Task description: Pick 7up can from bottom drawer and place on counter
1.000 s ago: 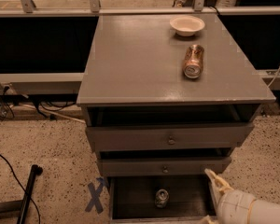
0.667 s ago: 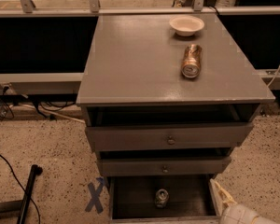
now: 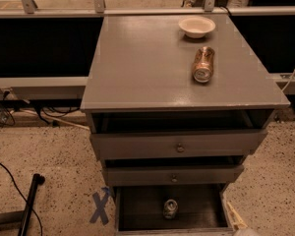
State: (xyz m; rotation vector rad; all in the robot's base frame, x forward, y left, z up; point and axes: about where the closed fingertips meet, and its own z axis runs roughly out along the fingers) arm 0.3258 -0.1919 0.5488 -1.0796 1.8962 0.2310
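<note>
The 7up can stands upright in the open bottom drawer, near the middle of its dark floor. The counter is the wide grey top of the cabinet above. Only a pale sliver of my gripper shows at the bottom right edge, just outside the drawer's right wall, to the right of the can and apart from it. The rest of the gripper and the arm are out of view.
A copper-orange can lies on its side on the counter's right part, with a white bowl behind it. Two knobbed drawers stand slightly pulled out above the bottom drawer. A blue X mark and a black pole are on the floor at the left.
My gripper has drawn back down and to the right, from beside the drawer's right wall to almost out of the view. The can has not moved.
</note>
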